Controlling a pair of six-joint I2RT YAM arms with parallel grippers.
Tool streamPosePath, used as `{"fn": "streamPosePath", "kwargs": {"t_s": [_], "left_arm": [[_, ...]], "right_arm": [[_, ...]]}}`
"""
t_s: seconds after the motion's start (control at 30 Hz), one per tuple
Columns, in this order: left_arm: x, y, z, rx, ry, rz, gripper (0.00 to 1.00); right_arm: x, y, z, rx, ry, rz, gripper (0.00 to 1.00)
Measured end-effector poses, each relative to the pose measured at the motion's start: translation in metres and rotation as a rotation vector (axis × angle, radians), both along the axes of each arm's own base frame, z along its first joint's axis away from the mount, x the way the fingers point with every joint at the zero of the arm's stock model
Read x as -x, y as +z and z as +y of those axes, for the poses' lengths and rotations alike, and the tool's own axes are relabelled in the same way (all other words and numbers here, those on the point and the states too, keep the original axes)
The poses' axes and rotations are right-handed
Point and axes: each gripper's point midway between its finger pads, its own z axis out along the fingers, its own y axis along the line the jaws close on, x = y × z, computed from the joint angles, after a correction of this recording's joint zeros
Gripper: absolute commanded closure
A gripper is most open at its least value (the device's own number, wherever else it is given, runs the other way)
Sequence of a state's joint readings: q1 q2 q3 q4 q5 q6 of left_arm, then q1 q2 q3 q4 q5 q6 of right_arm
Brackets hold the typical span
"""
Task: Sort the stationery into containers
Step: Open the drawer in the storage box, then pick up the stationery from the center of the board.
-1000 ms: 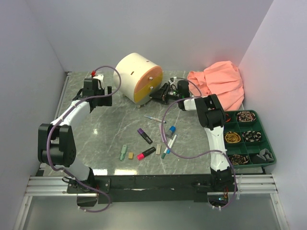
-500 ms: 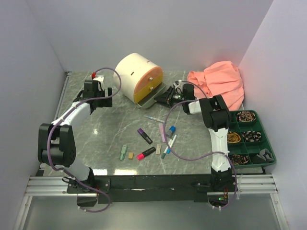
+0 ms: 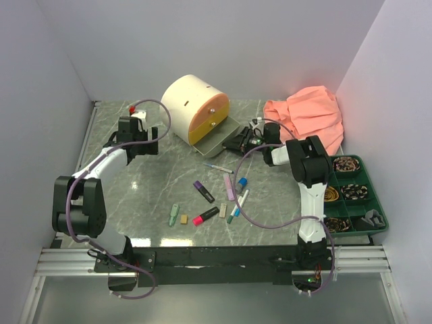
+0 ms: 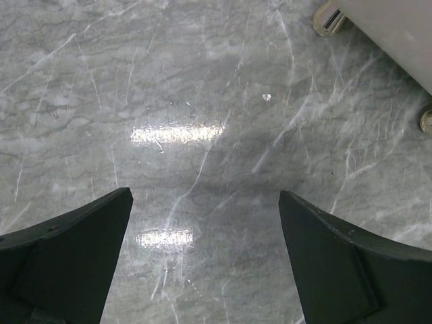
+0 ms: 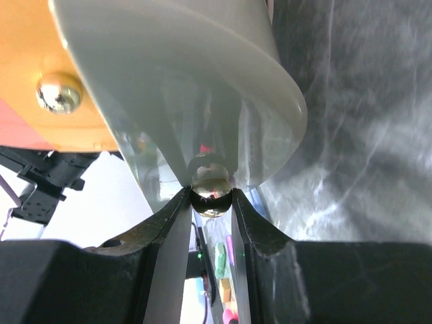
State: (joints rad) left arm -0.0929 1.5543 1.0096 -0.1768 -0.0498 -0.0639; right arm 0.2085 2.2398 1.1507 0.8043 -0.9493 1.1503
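The cream drum cabinet (image 3: 191, 101) stands at the back, its peach-orange and yellow drawers (image 3: 206, 121) facing right. Below them a pale drawer (image 3: 217, 140) is slid out. My right gripper (image 3: 237, 142) is shut on that drawer's shiny knob (image 5: 210, 185), fingers pinching it from both sides; the orange drawer's knob (image 5: 59, 92) shows up left. My left gripper (image 3: 152, 138) hangs open over bare marble left of the cabinet, with a cabinet foot (image 4: 331, 17) ahead. Stationery lies scattered in front: purple highlighter (image 3: 202, 190), lilac marker (image 3: 229, 186), pink-black highlighter (image 3: 206, 216), green piece (image 3: 174, 213).
A dark green compartment tray (image 3: 379, 203) with coiled bands sits at the right edge. A peach cloth (image 3: 307, 118) is heaped at the back right. White walls close in the table on three sides. Purple cables loop over both arms.
My right gripper has drawn back to the right with the knob, sliding the pale drawer out of the cabinet. The left gripper has edged slightly away from the cabinet.
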Motion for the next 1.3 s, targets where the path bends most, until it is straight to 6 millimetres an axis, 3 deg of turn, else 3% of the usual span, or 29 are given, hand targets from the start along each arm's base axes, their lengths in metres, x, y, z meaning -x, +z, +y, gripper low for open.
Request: {"fn": "streamPosePath", "kwargs": {"t_s": [0.13,0.17,0.33,0.63,0.8,0.9,1.1,1.3], "left_arm": [[0.001,0.002,0.0,0.001,0.0,-0.01,0.02],[0.001,0.003,0.0,0.002,0.0,-0.015,0.02],[0.003,0.004,0.0,0.002,-0.001,-0.022,0.02],[0.005,0.015,0.001,0.001,-0.002,-0.05,0.01],[0.016,0.032,0.002,0.005,-0.001,-0.096,0.0],[0.026,0.041,0.002,0.008,-0.004,-0.123,0.0],[0.051,0.046,-0.007,0.043,-0.067,-0.177,0.01],[0.072,0.027,-0.021,0.072,-0.172,-0.168,0.01]], "right_arm": [[0.009,0.001,-0.004,0.003,0.0,0.006,0.69],[0.01,0.001,-0.004,0.004,-0.001,0.008,0.6],[0.01,-0.001,-0.008,0.02,0.0,-0.008,0.44],[-0.004,0.009,-0.013,0.057,0.038,-0.104,0.35],[0.022,0.004,-0.037,0.147,0.06,-0.071,0.31],[0.042,0.016,-0.061,0.234,0.091,-0.096,0.3],[0.07,0.046,-0.099,0.485,0.294,-0.369,0.32],[0.093,0.053,-0.109,0.77,0.657,-0.844,0.34]]}}
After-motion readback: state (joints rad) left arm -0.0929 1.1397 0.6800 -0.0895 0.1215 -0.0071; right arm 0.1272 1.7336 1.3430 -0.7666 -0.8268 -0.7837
